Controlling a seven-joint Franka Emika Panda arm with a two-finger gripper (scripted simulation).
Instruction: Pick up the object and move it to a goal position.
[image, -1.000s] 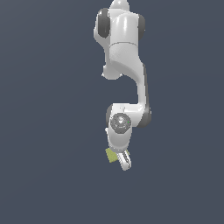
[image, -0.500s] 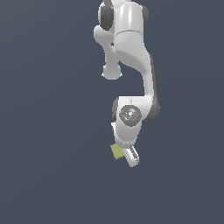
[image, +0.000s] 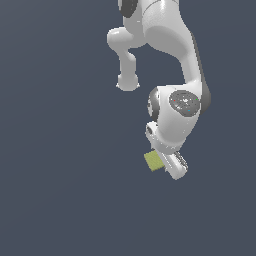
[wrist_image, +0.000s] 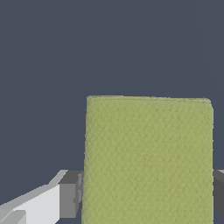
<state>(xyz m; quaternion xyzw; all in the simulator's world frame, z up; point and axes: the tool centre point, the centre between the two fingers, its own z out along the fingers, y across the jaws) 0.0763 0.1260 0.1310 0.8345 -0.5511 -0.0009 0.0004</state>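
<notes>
The hand (image: 167, 161) is seen low in the exterior view, tilted at the end of the white arm (image: 172, 50), with the yellow-green block (image: 153, 160) sitting against its side toward the exterior view's left. In the wrist view the block (wrist_image: 148, 159) fills the space between the two fingers: a grey pad (wrist_image: 70, 194) is seen right at one of its side edges, and a second dark pad at the opposite edge, at the frame's border. The hand is thus noted as closed to the block's width, with the block gripped between the pads; whether the pads press firmly cannot be told, since a thin dark line is seen beside one pad. The block's top face is recorded as faintly textured, with straight edges and one slightly rounded corner. Only a uniform dark blue-grey surface (image: 60, 150) is visible around and below the hand; no edge or corner of it is in view, and whether the block touches it or is raised off it cannot be told.
</notes>
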